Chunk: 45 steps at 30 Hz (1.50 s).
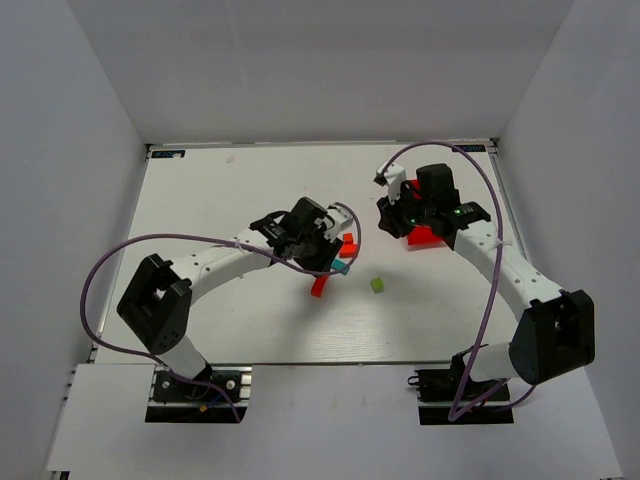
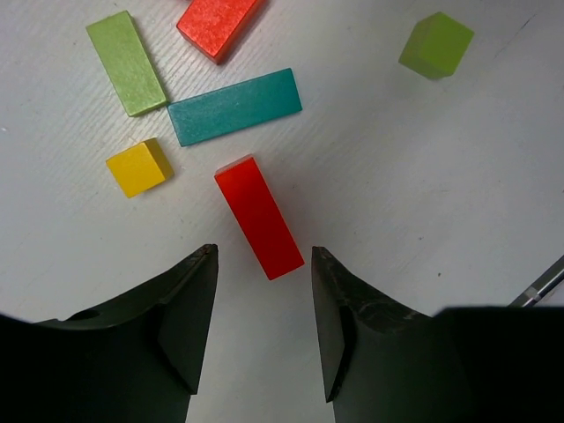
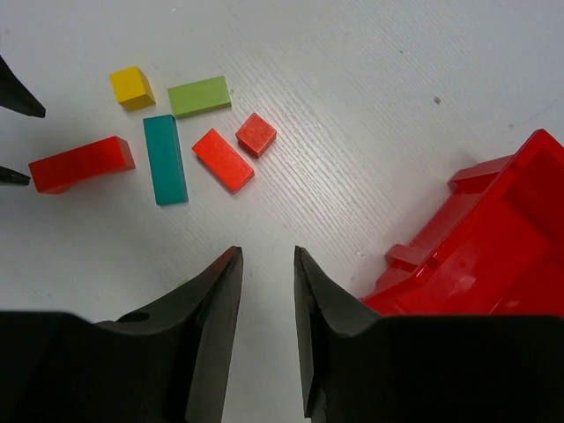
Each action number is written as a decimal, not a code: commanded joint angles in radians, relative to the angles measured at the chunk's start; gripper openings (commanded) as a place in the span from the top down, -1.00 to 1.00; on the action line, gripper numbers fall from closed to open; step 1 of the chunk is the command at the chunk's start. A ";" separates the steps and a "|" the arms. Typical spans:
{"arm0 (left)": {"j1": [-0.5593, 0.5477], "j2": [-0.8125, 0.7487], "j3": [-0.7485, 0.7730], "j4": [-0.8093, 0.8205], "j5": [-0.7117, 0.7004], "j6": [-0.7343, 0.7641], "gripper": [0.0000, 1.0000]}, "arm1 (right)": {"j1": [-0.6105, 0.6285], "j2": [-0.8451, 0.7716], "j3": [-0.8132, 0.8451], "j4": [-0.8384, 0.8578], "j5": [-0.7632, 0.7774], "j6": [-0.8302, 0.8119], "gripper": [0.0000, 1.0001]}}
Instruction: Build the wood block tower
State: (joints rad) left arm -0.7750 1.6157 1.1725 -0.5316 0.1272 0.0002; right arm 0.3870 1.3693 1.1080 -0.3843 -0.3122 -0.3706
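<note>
Now, your left jaws hang open over the red bar [image 2: 259,216], lying skewed among loose, unstacked blocks [image 2: 138,167] on the worktop [image 2: 423,220], so closing could spin it into the teal bar [image 2: 234,106]; your right jaws are open, empty.

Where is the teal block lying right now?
In the left wrist view the teal block lies flat on the table, upper left, between the green bar and the long red block.

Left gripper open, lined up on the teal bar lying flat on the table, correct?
Not quite. The left gripper is open, but it's lined up on the long red block lying flat; the teal bar sits beyond it. Left wrist view shows it.
</note>
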 commanded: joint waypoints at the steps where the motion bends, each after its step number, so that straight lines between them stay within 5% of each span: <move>1: -0.021 0.019 -0.004 -0.025 -0.021 -0.003 -0.15 | 0.006 -0.024 -0.007 0.041 0.010 -0.014 0.28; 24: -0.078 0.161 0.015 -0.044 -0.150 -0.040 -0.22 | 0.013 -0.042 -0.039 0.042 -0.008 -0.031 0.25; 37: -0.044 -0.036 -0.016 0.038 -0.256 -0.049 -0.22 | 0.013 -0.055 -0.042 0.042 -0.019 -0.030 0.25; 45: -0.012 0.111 0.094 0.008 -0.316 -0.049 -0.22 | 0.012 -0.065 -0.050 0.039 -0.036 -0.028 0.25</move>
State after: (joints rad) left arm -0.8021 1.6947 1.2137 -0.5156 -0.1352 -0.0425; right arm 0.3950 1.3392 1.0653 -0.3641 -0.3237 -0.3969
